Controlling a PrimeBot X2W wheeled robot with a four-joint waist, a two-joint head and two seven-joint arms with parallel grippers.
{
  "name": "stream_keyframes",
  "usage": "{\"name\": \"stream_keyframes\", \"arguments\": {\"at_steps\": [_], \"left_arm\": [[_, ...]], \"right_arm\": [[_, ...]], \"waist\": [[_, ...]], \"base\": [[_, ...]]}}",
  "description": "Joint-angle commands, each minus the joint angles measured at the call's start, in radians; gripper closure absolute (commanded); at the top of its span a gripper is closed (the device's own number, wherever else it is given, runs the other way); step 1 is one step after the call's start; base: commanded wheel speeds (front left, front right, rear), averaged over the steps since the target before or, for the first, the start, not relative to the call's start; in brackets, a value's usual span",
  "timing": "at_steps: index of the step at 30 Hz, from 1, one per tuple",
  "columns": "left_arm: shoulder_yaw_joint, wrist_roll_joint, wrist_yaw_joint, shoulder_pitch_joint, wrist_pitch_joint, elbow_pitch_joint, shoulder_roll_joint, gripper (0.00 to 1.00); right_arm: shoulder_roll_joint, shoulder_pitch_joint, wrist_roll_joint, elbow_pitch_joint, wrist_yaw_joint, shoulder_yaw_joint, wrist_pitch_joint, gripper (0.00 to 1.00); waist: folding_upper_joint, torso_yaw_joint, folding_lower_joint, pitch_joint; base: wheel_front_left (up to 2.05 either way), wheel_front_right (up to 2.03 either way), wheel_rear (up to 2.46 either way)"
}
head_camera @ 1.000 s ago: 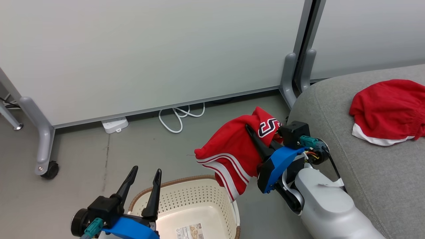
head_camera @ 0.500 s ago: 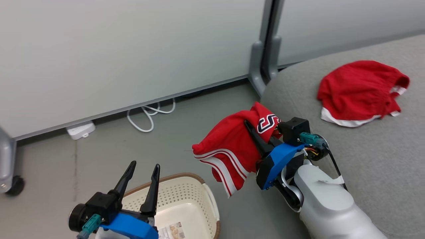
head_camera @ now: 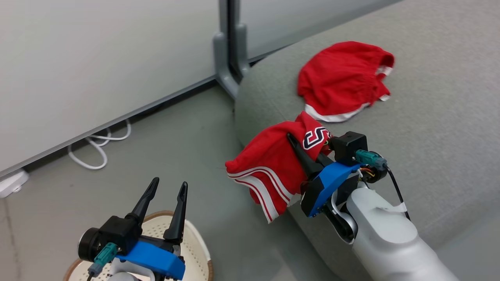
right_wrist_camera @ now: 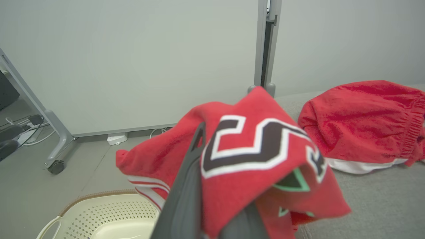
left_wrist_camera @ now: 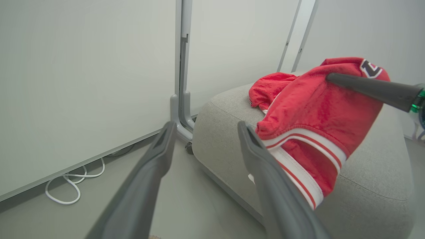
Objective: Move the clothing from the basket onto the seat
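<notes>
The basket [head_camera: 197, 249] is cut off by the head view's bottom edge. The left gripper [head_camera: 169, 181] and its blue mount [head_camera: 152, 263] cover most of it, so its inside cannot be judged. The right gripper [head_camera: 300, 143] has its fingertips buried in the striped garment [head_camera: 269, 168], with one finger hidden under the cloth. In the left wrist view, that garment covers most of the white-hemmed garment [left_wrist_camera: 270, 88]. The seat [head_camera: 429, 128] runs off the top and right edges. In the right wrist view, the near fingers [right_wrist_camera: 186, 196] are blurred, and the emblem [right_wrist_camera: 252, 146] folds out of sight.
</notes>
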Motion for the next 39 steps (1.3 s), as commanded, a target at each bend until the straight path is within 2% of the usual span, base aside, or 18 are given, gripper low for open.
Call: {"name": "stream_keyframes", "arguments": {"at_steps": [1,7,17,27,30,33,39], "left_arm": [[0.006,0.005,-0.002,-0.014,-0.003,-0.003,0.007,0.0],[-0.009,0.008,-0.002,-0.025,-0.003,0.0,0.015,0.0],[-0.053,-0.01,-0.002,-0.06,-0.003,0.019,0.029,0.0],[-0.018,0.004,-0.002,-0.058,-0.003,0.0,0.041,0.0],[-0.018,0.016,-0.002,-0.084,-0.003,-0.015,0.056,0.0],[-0.031,0.025,-0.002,-0.111,-0.003,-0.029,0.075,0.0],[-0.068,0.032,-0.002,-0.187,-0.003,-0.061,0.121,0.0]], "right_arm": [[-0.001,-0.002,0.001,-0.006,0.0,0.0,-0.006,1.0],[0.0,0.013,0.001,-0.014,0.0,-0.019,-0.006,1.0],[0.0,0.038,-0.021,-0.031,0.0,-0.069,-0.006,1.0],[0.0,-0.018,-0.012,-0.021,0.0,-0.092,-0.006,1.0],[0.0,-0.087,-0.029,-0.008,0.0,-0.154,-0.006,1.0],[-0.005,-0.172,-0.066,0.013,0.0,-0.26,-0.006,1.0],[-0.097,-0.344,-0.14,0.011,0.0,-0.467,-0.005,1.0]], "waist": [[0.0,-0.05,-0.0001,0.02],[0.0,-0.11,-0.0001,0.039],[0.0,-0.117,-0.0001,0.051],[0.0,-0.116,-0.0001,0.092],[0.0,-0.095,-0.0001,0.138],[0.0,-0.065,-0.0001,0.194],[0.0,0.006,-0.0001,0.325]], "base": [[0.0,0.0,0.0],[0.0,0.0,0.0],[0.0,0.0,0.0],[0.0,0.0,0.0],[0.0,0.0,0.0],[0.0,0.0,0.0],[0.0,0.0,0.0]]}}
